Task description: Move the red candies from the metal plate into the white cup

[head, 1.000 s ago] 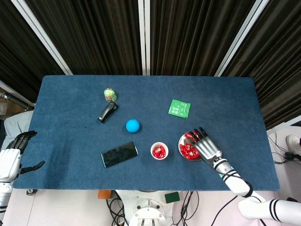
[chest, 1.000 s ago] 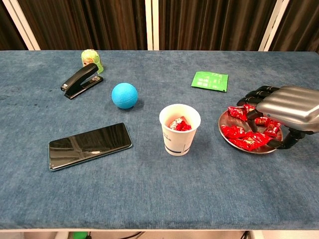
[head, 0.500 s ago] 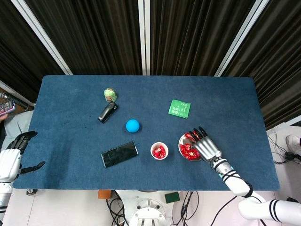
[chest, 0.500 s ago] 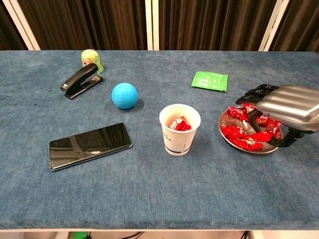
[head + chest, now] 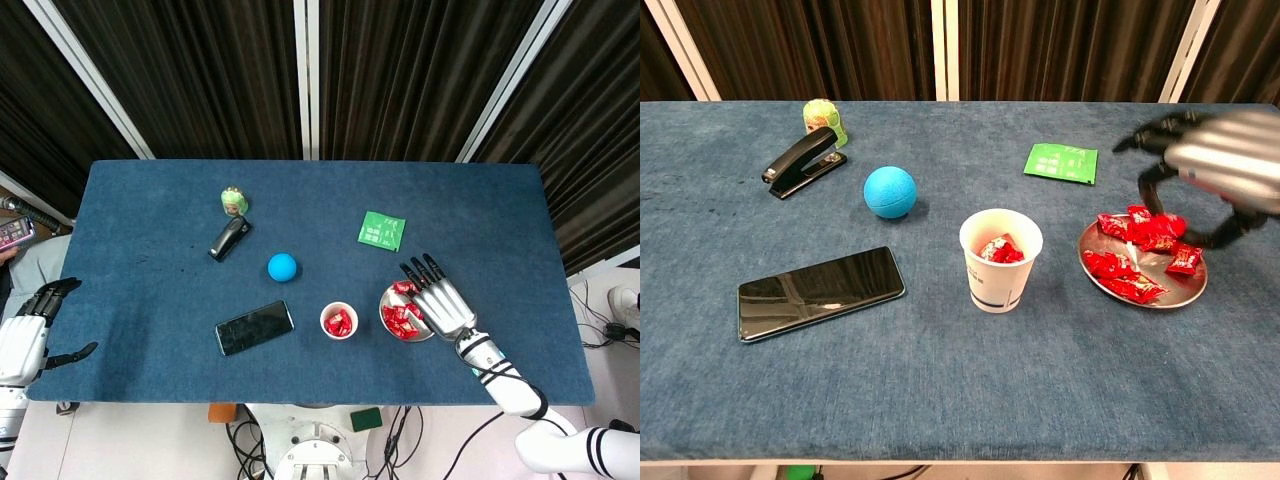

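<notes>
The right hand (image 5: 1225,165) is hovering above the metal plate (image 5: 1188,290) with its fingers (image 5: 1150,130) spread and curved, holding a red candy. The red candies (image 5: 1135,255) are lying piled on that plate, near the tabletop's (image 5: 150,220) front edge toward its right end. Just to the plate's left, the white cup (image 5: 1000,258) is standing upright with a few red candies inside. The left hand (image 5: 28,330) is hanging off the front left corner, fingers apart and empty.
</notes>
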You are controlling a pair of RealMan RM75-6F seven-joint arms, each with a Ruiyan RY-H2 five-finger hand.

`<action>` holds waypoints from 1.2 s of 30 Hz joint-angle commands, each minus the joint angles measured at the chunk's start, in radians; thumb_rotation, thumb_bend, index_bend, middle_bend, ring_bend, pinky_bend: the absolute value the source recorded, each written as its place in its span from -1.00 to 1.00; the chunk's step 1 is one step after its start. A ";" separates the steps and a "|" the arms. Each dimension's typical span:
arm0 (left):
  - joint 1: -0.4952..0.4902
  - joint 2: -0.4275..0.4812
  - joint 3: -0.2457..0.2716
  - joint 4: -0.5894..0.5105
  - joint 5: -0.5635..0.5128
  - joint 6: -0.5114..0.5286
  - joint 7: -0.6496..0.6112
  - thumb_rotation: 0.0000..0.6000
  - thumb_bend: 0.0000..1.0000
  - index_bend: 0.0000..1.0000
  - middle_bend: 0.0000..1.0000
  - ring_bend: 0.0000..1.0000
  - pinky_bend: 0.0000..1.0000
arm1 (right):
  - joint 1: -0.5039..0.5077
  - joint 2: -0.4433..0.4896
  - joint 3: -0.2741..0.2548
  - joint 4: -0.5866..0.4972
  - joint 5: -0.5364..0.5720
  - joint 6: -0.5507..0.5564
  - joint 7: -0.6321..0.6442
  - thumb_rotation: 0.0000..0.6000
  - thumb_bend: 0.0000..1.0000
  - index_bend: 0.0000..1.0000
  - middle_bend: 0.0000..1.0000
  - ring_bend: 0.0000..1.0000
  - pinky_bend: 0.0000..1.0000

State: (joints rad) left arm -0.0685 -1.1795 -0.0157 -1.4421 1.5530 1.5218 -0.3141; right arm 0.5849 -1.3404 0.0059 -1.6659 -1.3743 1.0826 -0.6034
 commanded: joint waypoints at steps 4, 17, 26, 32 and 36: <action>0.001 0.002 -0.002 -0.004 -0.001 0.005 0.003 1.00 -0.91 -0.68 -0.74 -0.78 -0.54 | 0.052 0.014 0.058 -0.087 -0.057 -0.001 -0.017 1.00 -0.21 0.12 -0.89 -1.00 -1.00; 0.001 0.008 -0.005 -0.004 -0.003 0.007 -0.002 1.00 -0.91 -0.68 -0.74 -0.78 -0.54 | 0.154 -0.093 0.095 -0.107 -0.007 -0.117 -0.112 1.00 -0.25 0.12 -0.90 -1.00 -1.00; 0.004 0.007 -0.004 0.002 -0.004 0.010 -0.010 1.00 -0.91 -0.67 -0.74 -0.78 -0.54 | 0.177 -0.127 0.093 -0.103 0.021 -0.132 -0.142 1.00 -0.29 -0.17 -0.91 -1.00 -1.00; 0.005 0.002 -0.003 0.009 -0.004 0.010 -0.015 1.00 -0.91 -0.68 -0.74 -0.78 -0.54 | 0.182 -0.125 0.086 -0.110 0.019 -0.127 -0.141 1.00 -0.33 -0.39 -0.91 -1.00 -1.00; 0.006 0.002 -0.003 0.010 -0.003 0.011 -0.017 1.00 -0.91 -0.68 -0.74 -0.78 -0.54 | 0.172 -0.110 0.082 -0.124 0.003 -0.099 -0.134 1.00 -0.32 -0.39 -0.91 -1.00 -1.00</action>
State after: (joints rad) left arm -0.0628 -1.1776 -0.0189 -1.4319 1.5501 1.5332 -0.3309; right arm 0.7614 -1.4569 0.0894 -1.7843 -1.3649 0.9740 -0.7413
